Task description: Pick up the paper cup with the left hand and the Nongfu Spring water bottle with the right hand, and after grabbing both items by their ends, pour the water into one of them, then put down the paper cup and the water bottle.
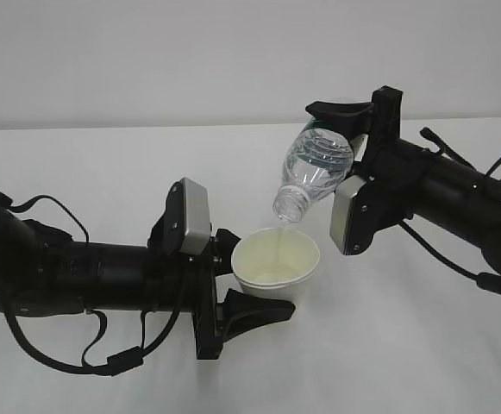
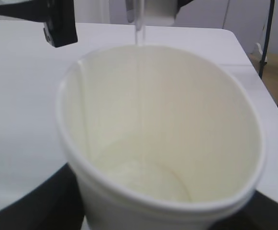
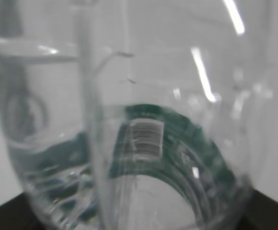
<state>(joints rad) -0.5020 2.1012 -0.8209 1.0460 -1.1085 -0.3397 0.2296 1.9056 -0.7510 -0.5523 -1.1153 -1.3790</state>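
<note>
both grippers are clamped on their loads: the left hand [image 1: 252, 291] grips the paper cup [image 1: 276, 259] by its base above the white table [image 1: 103, 172], and the right hand [image 1: 347, 129] clasps the nongfu spring water bottle [image 1: 315, 170] by its bottom end, tilted neck-down over the cup. a thin stream of water [image 2: 139, 86] falls into the cream interior. the green label is blurred up close, barcode perhaps legible.

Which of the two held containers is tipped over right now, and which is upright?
The Nongfu Spring water bottle in the right hand is tipped mouth-down, pouring. The paper cup in the left hand is roughly upright, mouth up, beneath it.
</note>
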